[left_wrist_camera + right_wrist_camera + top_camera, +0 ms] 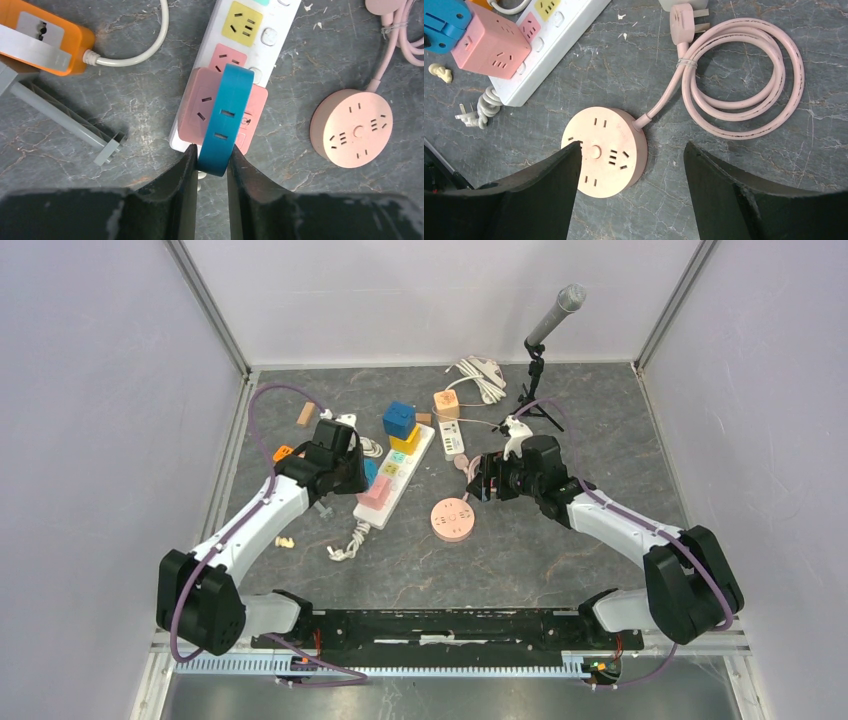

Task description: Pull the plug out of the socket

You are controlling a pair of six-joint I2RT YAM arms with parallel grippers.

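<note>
My left gripper (pixel 211 160) is shut on a blue plug (pixel 225 115), its fingers pinching the plug's near end. The plug hangs over the pink cube adapter (pixel 197 107), which sits on the white power strip (pixel 280 30). I cannot tell whether the plug's prongs touch anything. In the top view the left gripper (pixel 355 472) is at the strip's near end (pixel 385 502). The plug also shows in the right wrist view (pixel 441 25), left of the pink cube (pixel 491 45). My right gripper (pixel 631 150) is open and empty above a round pink socket (pixel 606 150).
An orange socket (pixel 45 40) and a grey plastic piece (pixel 65 120) lie left of the strip. A blue cube (pixel 399 420) and yellow block (pixel 405 440) sit on the strip's far end. A coiled pink cable (pixel 744 85), a small white strip (pixel 452 437) and a microphone tripod (pixel 545 340) stand behind.
</note>
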